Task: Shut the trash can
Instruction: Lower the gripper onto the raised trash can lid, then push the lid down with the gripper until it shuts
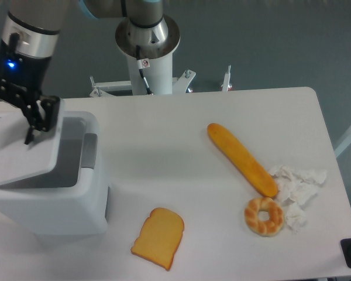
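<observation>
The trash can (52, 205) is a large boxy white bin at the table's left edge, with a grey latch tab (89, 150) on its right rim. Its flat lid (17, 158) lies tilted over the opening, lowered most of the way, with a gap still showing along the right side. My gripper (32, 126) comes down from the upper left and its dark fingers (29, 132) rest against the lid's upper far part. The jaws look spread, with nothing held between them.
A slice of toast (158, 237) lies just right of the bin's front. A long baguette (241, 158), a ring-shaped bun (264, 215) and crumpled tissue (298, 187) lie at the right. The robot's base (147, 41) stands behind the table.
</observation>
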Controlling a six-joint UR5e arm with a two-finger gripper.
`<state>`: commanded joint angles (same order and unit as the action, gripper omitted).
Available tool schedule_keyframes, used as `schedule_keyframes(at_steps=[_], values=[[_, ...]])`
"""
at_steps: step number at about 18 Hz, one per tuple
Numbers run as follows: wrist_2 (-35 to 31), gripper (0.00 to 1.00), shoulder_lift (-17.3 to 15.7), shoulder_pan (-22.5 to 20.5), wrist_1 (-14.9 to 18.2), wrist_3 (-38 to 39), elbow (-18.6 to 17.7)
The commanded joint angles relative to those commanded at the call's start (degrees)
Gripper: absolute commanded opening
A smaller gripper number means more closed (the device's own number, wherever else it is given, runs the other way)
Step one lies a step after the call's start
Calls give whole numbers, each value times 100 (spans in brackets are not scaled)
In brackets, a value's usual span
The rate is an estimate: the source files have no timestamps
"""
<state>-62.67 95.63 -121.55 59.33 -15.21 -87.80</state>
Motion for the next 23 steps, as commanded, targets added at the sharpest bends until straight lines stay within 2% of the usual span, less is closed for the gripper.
schedule_keyframes(at_steps=[23], values=[[-79, 100, 176, -115, -9, -202, -35]])
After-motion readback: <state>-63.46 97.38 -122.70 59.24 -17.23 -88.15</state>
